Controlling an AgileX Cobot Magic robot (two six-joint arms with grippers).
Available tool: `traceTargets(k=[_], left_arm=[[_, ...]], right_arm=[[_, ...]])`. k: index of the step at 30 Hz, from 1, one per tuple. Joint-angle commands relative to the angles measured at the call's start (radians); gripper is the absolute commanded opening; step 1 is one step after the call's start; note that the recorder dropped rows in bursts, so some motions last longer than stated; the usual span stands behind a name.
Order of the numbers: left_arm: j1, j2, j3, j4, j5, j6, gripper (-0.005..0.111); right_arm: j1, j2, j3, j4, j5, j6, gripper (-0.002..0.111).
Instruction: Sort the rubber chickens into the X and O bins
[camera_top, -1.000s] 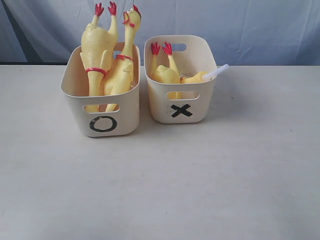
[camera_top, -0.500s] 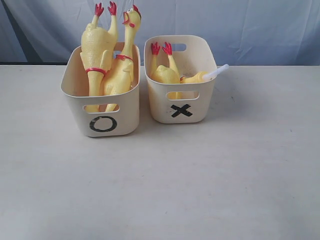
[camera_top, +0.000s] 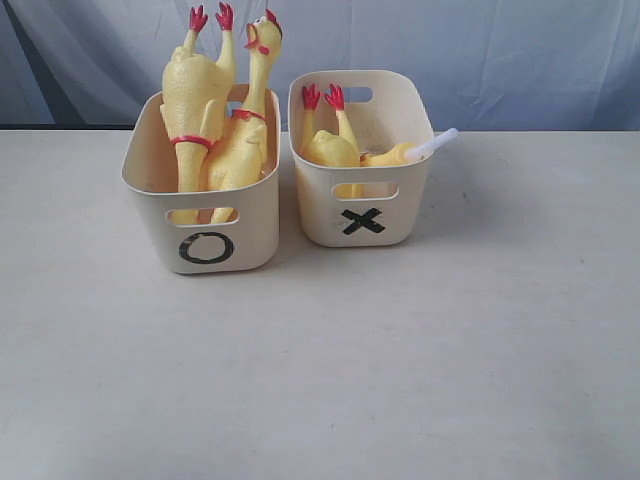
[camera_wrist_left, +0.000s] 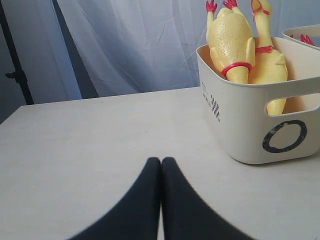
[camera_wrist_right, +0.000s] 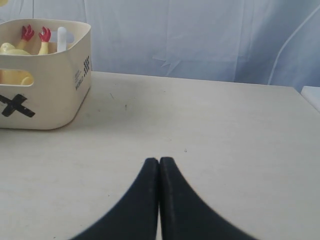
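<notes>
My left claw (camera_wrist_left: 161, 161) is clenched, its two black fingers pressed flat together with nothing between them; it hangs low over the table (camera_top: 400, 360), apart from the O bin (camera_top: 250, 215), facing that bin's marked wall and one printed side wall. My right claw (camera_wrist_right: 159, 161) is clenched just the same and empty; it sits low over the table on the far side of the X bin (camera_top: 400, 215) from the O bin, well apart from both.

The O bin holds two birds; the upside-down chicken (camera_top: 195, 95) stands head down, its red feet high above the rim and its red neck band level with the rim; the head-up chicken (camera_top: 258, 70) leans against it on the side nearer the X bin, neck stretched up, beak open. The X bin stands just beside the O bin, marked walls facing the same way; whether their rims touch I cannot tell. In it the third chicken (camera_top: 330, 148) lies low, with only its red feet rising above the rim; a white tube (camera_top: 435, 143) pokes out over the rim on the side away from the O bin.
</notes>
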Motion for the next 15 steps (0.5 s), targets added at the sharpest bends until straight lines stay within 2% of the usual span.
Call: traceTargets(k=[1,12,15], left_arm=[[0.002,-0.006,0.003,0.002,0.003,-0.006,0.000],[0.002,-0.006,0.003,0.004,0.002,-0.006,0.000],[0.020,-0.006,0.003,0.004,0.002,-0.006,0.000]], right_arm=[[-0.004,-0.006,0.005,-0.006,-0.014,0.000,-0.001],[0.003,-0.006,0.005,-0.003,-0.014,0.002,-0.001],[0.014,-0.006,0.005,-0.003,-0.014,0.002,-0.001]])
